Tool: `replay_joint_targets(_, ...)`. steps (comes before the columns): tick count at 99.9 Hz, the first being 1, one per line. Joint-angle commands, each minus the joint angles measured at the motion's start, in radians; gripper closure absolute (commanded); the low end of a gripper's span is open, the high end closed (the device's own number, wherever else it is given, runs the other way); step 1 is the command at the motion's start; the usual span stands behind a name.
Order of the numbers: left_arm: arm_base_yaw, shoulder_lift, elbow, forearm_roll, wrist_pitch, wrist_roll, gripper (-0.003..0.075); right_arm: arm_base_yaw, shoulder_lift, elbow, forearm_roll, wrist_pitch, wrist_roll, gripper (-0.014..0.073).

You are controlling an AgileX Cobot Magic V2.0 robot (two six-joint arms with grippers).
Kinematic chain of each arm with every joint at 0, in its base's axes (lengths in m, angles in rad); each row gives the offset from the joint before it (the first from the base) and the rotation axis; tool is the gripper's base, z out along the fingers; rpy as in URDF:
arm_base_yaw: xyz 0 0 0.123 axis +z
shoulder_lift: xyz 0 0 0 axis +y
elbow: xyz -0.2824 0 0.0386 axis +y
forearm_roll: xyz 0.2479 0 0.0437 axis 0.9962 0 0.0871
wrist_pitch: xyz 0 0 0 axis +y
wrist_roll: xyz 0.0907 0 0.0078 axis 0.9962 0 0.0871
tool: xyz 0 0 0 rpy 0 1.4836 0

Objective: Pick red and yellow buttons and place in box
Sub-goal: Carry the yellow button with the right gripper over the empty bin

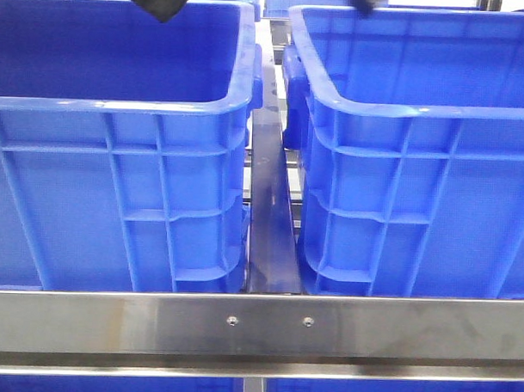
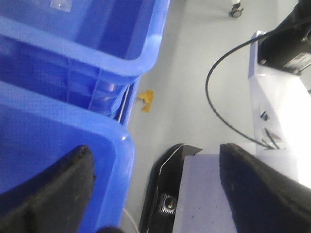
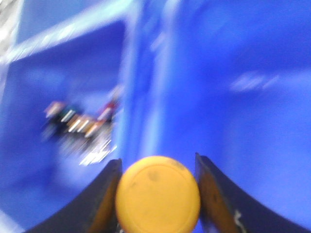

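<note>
Yellow button (image 3: 158, 194) sits pinched in the right gripper (image 3: 158, 196), which should carry it level over the box (image 1: 420, 107) before letting go.

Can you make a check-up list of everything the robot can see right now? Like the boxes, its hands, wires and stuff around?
Surface: steel rail across the front; no tabletop seen.
Job's things: yellow button held between the right gripper fingers; two blue bins, left bin and right bin, side by side with a gap between.
Clutter: yellow scrap on the grey floor; blurred small items inside a bin.
Grippers: left gripper open, holding nothing; right shut on the button.
Cables: black cable looping by white equipment.
Surroundings: grey floor.
</note>
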Motion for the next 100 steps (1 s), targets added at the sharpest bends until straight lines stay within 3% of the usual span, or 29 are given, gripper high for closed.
replay_joint_targets(1, -0.004, -0.035, -0.031, -0.026, 0.003, -0.011, 0.0205, -0.049, -0.022, -0.038, 0.009, -0.106, -0.06, 0.056)
replay_joint_targets(30, -0.004, -0.035, -0.031, 0.022, -0.026, -0.035, 0.0205, -0.094, 0.116, -0.038, -0.001, -0.363, -0.258, 0.056)
replay_joint_targets(53, -0.004, -0.035, -0.063, 0.018, -0.024, -0.056, 0.0205, -0.091, 0.24, -0.044, 0.0, -0.519, -0.314, 0.056)
replay_joint_targets(81, -0.004, -0.036, -0.099, 0.012, -0.02, -0.06, 0.0205, -0.063, 0.407, -0.199, 0.001, -0.449, -0.314, 0.0556)
replay_joint_targets(100, -0.004, -0.036, -0.099, 0.012, -0.017, -0.064, 0.0205, -0.063, 0.507, -0.291, 0.001, -0.369, -0.314, 0.044)
